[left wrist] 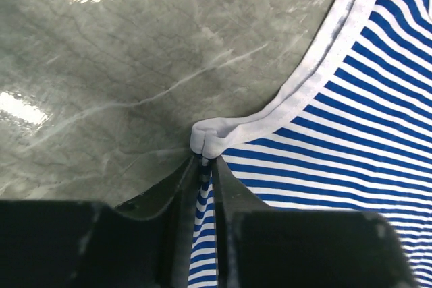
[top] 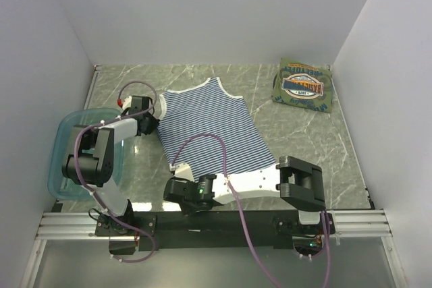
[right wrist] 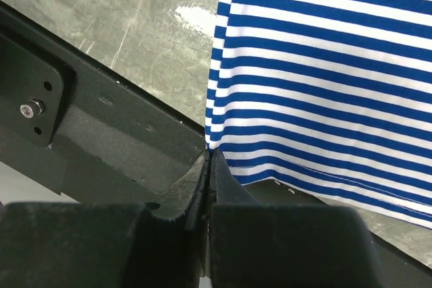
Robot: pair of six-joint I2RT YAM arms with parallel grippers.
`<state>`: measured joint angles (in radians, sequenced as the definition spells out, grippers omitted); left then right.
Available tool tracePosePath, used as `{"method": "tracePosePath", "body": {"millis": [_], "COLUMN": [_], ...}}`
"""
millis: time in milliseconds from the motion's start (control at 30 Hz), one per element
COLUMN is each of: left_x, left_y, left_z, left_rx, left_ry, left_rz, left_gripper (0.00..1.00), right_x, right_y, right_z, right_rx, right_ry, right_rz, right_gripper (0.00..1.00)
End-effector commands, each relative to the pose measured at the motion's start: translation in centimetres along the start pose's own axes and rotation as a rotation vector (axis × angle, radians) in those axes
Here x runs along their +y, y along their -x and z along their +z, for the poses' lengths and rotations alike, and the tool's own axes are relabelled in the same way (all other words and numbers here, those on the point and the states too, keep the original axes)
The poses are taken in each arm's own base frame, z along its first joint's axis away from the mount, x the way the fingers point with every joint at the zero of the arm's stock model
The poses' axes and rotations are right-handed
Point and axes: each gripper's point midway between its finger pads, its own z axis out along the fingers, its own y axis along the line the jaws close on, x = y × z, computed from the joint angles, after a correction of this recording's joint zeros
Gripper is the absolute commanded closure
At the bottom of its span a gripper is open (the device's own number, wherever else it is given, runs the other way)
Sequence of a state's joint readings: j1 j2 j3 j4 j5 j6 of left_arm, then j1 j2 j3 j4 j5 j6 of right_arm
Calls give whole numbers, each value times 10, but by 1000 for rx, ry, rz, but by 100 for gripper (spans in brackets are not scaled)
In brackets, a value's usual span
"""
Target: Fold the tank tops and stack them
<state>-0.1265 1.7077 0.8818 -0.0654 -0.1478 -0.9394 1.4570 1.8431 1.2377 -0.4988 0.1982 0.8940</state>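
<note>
The navy-and-white striped tank top (top: 209, 126) lies spread flat on the marble table, neck toward the back. My left gripper (top: 154, 125) is at its left armhole. In the left wrist view this gripper (left wrist: 206, 163) is shut on a bunched fold of the white trim and striped cloth (left wrist: 351, 139). My right gripper (top: 173, 190) reaches across to the near-left hem corner. The right wrist view shows it (right wrist: 209, 153) shut on that corner of the striped cloth (right wrist: 324, 65). An olive-green tank top (top: 304, 85) with an oval graphic lies folded at the back right.
A translucent teal tub (top: 61, 133) stands at the left edge, beside the left arm. The black base bar (right wrist: 101, 139) and metal rail (top: 216, 220) run along the near edge just under the hem. White walls enclose the table on three sides.
</note>
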Motion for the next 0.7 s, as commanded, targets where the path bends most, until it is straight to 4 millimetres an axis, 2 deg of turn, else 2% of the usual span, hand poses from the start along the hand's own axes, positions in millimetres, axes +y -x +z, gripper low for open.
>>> {"method": "tracePosePath", "body": {"millis": [0,200,333,400,533,567,600,633,667], "left_x": [29,26,19,15,-6,-10,-14,-19,-26], "left_y": [-3,14,30,37,45,48,48,45,44], "left_z": [3,-11,-23,-28,-38,-40,-41,-42,-43], "left_rx": [-15,-70,-106,-119,-122,-125,-119,-103,-98], "left_ry": [133,156,164,160,94,84,73,54,36], "left_rz": [32,15,5,0,5,3,4,7,11], "left_gripper": [80,99,99,99,100,99,99,99,99], "right_x": [14,44,65,69,68,60,56,47,44], "right_y": [12,14,26,29,44,42,50,45,50], "right_z": [-16,-17,-19,-20,-31,-29,-37,-34,-43], "right_rx": [-32,-9,-14,-16,-50,-45,-64,-60,-79], "right_ry": [58,155,204,212,242,231,241,234,248], "right_rz": [15,3,-5,-12,12,21,39,45,60], "right_gripper": [100,100,100,100,100,100,100,100,100]}}
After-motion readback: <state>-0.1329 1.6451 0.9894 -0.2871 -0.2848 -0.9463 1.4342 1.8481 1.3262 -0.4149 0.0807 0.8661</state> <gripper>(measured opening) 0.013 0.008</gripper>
